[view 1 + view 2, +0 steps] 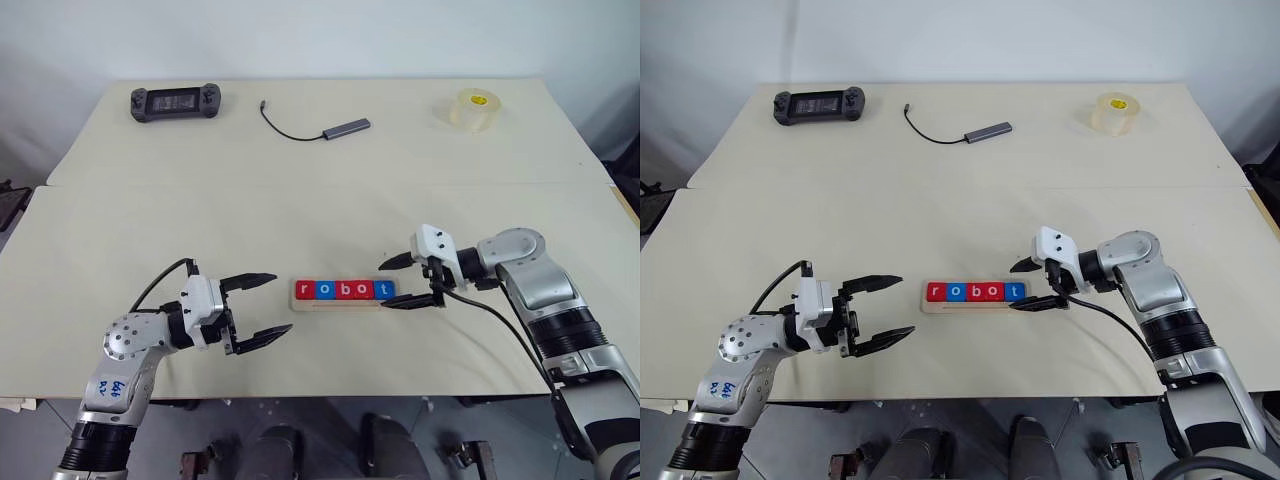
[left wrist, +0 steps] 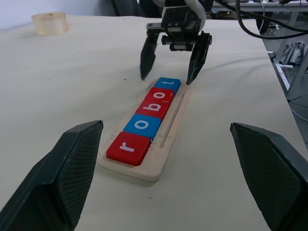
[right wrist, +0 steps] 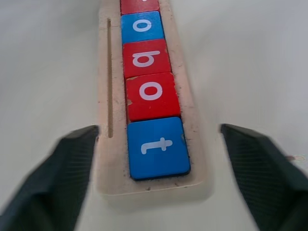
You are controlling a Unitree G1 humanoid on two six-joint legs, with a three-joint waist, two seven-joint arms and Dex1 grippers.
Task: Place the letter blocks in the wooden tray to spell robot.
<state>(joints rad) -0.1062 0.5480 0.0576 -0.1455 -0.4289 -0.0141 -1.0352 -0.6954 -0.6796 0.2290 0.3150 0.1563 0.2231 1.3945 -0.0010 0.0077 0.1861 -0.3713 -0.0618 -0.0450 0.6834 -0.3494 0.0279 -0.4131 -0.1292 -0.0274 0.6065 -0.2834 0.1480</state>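
Spelling robot, five letter blocks (image 1: 344, 290) in wooden tray (image 2: 166, 153) mid-table, right gripper (image 1: 408, 281) spread wide around the t end, holding nothing, left gripper (image 1: 260, 308) wide open, empty, just beside the r end.

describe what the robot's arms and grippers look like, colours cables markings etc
Both arms are silver-grey metal with black ribbed lower segments. Each wrist carries a white block ahead of the left gripper and right gripper, each with two tapered black fingers. A black cable loops at each wrist. The left arm bears a white sticker with blue handwriting.
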